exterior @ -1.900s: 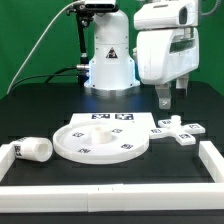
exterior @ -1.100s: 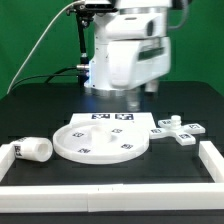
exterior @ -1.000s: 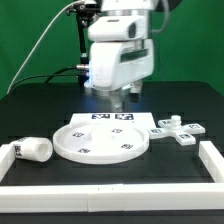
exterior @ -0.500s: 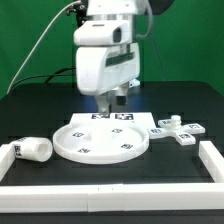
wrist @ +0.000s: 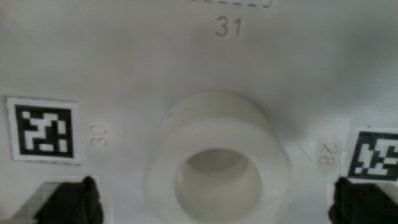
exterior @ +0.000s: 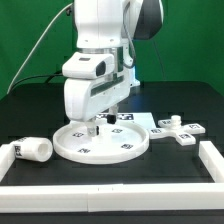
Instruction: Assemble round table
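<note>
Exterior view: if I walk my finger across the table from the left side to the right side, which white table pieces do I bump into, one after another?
Short cylinder leg lying on its side → big round disc → small cross-shaped foot piece.

Plain green backdrop (exterior: 22, 35) behind a black table (exterior: 195, 105)
</note>
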Robot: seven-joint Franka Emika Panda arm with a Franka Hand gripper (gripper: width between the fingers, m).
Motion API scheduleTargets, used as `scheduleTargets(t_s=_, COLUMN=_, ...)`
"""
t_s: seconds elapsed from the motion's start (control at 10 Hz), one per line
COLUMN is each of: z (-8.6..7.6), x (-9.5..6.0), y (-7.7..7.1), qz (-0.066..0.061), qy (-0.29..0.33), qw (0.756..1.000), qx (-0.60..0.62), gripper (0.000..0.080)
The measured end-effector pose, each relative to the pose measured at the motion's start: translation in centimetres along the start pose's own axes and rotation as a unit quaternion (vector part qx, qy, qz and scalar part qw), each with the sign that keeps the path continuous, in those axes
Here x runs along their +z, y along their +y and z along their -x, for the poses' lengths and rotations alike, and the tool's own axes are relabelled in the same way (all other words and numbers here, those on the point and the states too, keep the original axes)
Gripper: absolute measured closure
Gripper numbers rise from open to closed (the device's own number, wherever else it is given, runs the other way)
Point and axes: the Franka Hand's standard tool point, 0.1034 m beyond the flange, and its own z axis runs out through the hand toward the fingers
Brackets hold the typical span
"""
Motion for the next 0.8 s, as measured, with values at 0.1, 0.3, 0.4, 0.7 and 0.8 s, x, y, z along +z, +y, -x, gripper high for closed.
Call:
scheduleTargets(t_s=0.1, z=0.3, x=0.3, y=0.1, qz=0.002, qy=0.001, qw=1.0, qx=0.002, gripper=0.015)
scheduleTargets(t_s=0.3, z=1.9, x=0.9, y=0.6, qz=0.002, qy=0.0, qw=1.0, qx=-0.005, gripper=0.015)
scheduleTargets(t_s=0.4, z=1.6, x=0.9, y=0.5, qz=0.0, qy=0.0, qw=1.0, qx=0.0, gripper=0.015)
scheduleTargets(t_s=0.7, z=1.7, x=1.0, y=0.4, qz=0.0, qy=0.0, qw=1.0, qx=0.0, gripper=0.0301)
scheduleTargets(t_s=0.8, z=1.7, x=1.0, y=0.4, qz=0.0, qy=0.0, qw=1.0, qx=0.001, gripper=0.0415)
